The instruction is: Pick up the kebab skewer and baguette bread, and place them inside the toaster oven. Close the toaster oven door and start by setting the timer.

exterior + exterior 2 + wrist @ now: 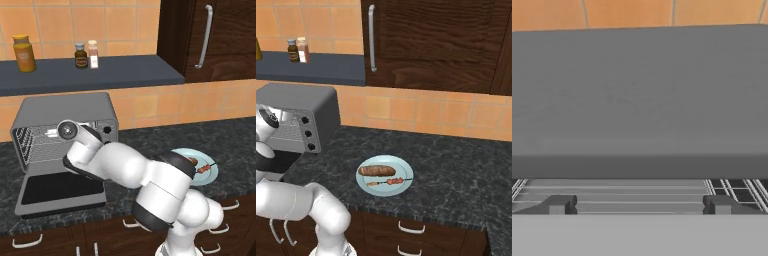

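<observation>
The toaster oven (65, 107) stands at the counter's left, and its door (60, 192) lies folded down flat in front. In the hand view my gripper (640, 205) is open and empty, facing the oven's grey top (640, 100) with the wire rack (637, 192) just beyond its fingertips (562, 204). The golden-brown baguette bread (376, 171) and the thin kebab skewer (390, 182) lie side by side on a pale blue plate (385, 160), to the right of the oven. My arm hides part of the plate (207, 177) in the left base view.
A dark shelf (125, 72) above the oven carries an orange jar (24, 52) and two small spice bottles (86, 55). A dark wood cabinet (436, 45) hangs at the right. Black knobs (306, 120) line the oven's right side. Drawers run below the counter edge.
</observation>
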Motion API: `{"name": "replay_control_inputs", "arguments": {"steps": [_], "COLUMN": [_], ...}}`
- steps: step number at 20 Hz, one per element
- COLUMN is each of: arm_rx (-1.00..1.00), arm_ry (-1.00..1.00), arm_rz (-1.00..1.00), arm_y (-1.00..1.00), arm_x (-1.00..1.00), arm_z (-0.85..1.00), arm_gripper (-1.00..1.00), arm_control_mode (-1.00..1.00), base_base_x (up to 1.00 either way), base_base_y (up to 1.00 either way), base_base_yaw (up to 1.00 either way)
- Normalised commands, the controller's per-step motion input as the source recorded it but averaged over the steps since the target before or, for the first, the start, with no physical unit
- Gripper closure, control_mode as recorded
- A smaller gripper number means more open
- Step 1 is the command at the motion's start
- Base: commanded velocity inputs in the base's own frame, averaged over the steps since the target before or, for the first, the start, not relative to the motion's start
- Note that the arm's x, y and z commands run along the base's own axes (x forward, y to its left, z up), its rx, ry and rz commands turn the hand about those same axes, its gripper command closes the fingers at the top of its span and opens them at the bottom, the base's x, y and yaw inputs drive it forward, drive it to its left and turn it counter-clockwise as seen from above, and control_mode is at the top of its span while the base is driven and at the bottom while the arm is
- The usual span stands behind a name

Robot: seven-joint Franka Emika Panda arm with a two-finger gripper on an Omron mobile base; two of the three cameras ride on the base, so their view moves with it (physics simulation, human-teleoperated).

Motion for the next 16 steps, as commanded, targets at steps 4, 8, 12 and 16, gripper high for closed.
{"name": "replay_control_inputs", "arguments": {"steps": [4,8,12,16], "arm_rx": [0.00,0.00,0.00,0.00], "arm_ry": [0.00,0.06,0.04,0.00], "arm_rz": [0.00,0.00,0.00,0.00], "arm_y": [0.00,0.00,0.00,0.00], "arm_x": [0.18,0.23,0.04,0.00], "arm_z": [-0.14,-0.18,-0.36,-0.34], "arm_gripper": [-1.00,-1.00,-1.00,-1.00], "arm_control_mode": [-1.00,-1.00,-1.00,-1.00], "base_base_x": [0.00,0.00,0.00,0.00], "base_base_y": [0.00,0.00,0.00,0.00], "base_base_yaw": [0.00,0.00,0.00,0.00]}}
